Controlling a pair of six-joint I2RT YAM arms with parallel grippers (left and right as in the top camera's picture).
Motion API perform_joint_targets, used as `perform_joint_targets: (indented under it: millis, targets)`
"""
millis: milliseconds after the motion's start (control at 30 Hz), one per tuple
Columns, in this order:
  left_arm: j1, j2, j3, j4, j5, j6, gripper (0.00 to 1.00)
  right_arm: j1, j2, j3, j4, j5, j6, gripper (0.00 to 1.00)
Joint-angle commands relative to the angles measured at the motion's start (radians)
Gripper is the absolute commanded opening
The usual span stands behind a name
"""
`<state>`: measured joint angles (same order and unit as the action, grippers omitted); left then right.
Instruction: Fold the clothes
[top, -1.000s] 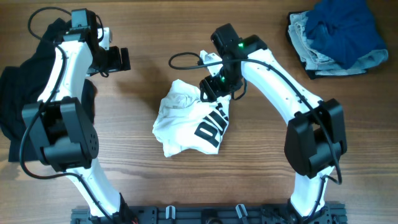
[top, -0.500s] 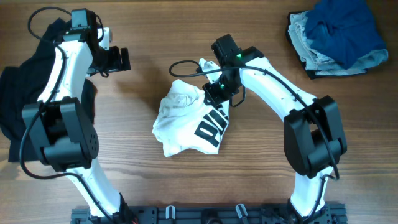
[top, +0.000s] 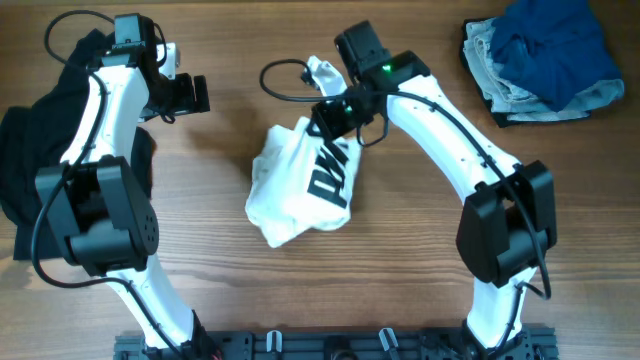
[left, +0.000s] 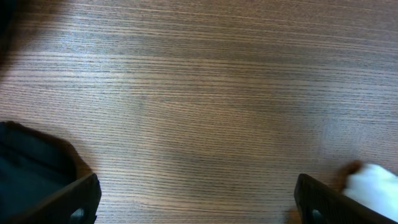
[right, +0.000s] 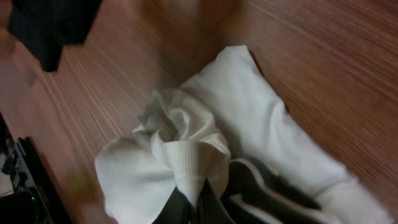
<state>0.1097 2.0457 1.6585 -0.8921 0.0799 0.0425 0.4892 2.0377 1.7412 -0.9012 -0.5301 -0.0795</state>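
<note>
**Shirt hauled up by the collar**

White shirt (top: 280, 185) sits mid-desk (top: 420, 290), near end bunched on the wood. Vs 1 s ago its far end is pulled up & away from the base, and the black print now runs lengthwise. Letters are creased & cut by folds, so can't read them. R claw (right: 193, 202) pinches the shirt's ribbed collar, tips half buried in cloth. L claw (left: 198, 202) is spread, unmoved, over bare wood beside black garment (top: 20, 150). Folded pile (top: 540, 55) is far right, partly cropped.

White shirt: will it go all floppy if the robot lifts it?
Probably floppy: the shirt bunches into soft folds where the right fingers pinch its ribbed edge. Likely light, since that one small pinch seems to pull a whole side up. Crumpled cloth shouldn't roll.
</note>
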Motion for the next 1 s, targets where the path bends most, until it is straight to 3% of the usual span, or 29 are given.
perform_joint_targets:
  millis: [0, 167, 200, 267, 367, 433, 567, 700, 767, 833, 900, 967]
  targets:
    - [0.008, 0.012, 0.01, 0.004, 0.016, -0.006, 1.0, 0.056, -0.002, 0.016, 0.029, -0.002, 0.005, 0.04]
    - [0.008, 0.012, 0.01, 0.003, 0.016, -0.006, 1.0, 0.083, 0.007, 0.015, 0.069, 0.029, 0.027, 0.05]
    - [0.008, 0.012, 0.01, 0.002, 0.016, -0.006, 1.0, 0.084, 0.01, 0.015, 0.071, 0.029, 0.027, 0.13]
    - [0.008, 0.012, 0.01, 0.002, 0.016, -0.006, 1.0, 0.084, 0.02, 0.015, 0.066, 0.029, 0.026, 0.52]
    - [0.008, 0.012, 0.01, 0.002, 0.016, -0.006, 1.0, 0.084, 0.024, 0.016, 0.046, 0.049, 0.027, 0.81]
    - [0.008, 0.012, 0.01, 0.0, 0.016, -0.006, 1.0, 0.079, 0.013, 0.023, 0.019, 0.084, 0.04, 0.89]
    - [0.008, 0.012, 0.01, -0.001, 0.016, -0.006, 1.0, 0.068, -0.02, 0.064, -0.1, 0.143, 0.082, 0.92]
    - [0.008, 0.012, 0.01, -0.001, 0.016, -0.006, 1.0, 0.077, -0.023, 0.051, -0.217, 0.156, 0.082, 0.87]
    - [0.008, 0.012, 0.01, -0.001, 0.016, -0.006, 1.0, 0.089, -0.021, 0.004, -0.225, 0.156, 0.083, 0.75]
    - [0.008, 0.012, 0.01, -0.001, 0.016, -0.006, 1.0, 0.103, -0.02, -0.051, -0.208, 0.157, 0.082, 0.48]
    - [0.008, 0.012, 0.01, -0.002, 0.016, -0.006, 1.0, 0.114, -0.018, -0.103, -0.187, 0.157, 0.083, 0.1]
    - [0.008, 0.012, 0.01, -0.002, 0.016, -0.006, 1.0, 0.12, -0.018, -0.147, -0.163, 0.157, 0.083, 0.04]
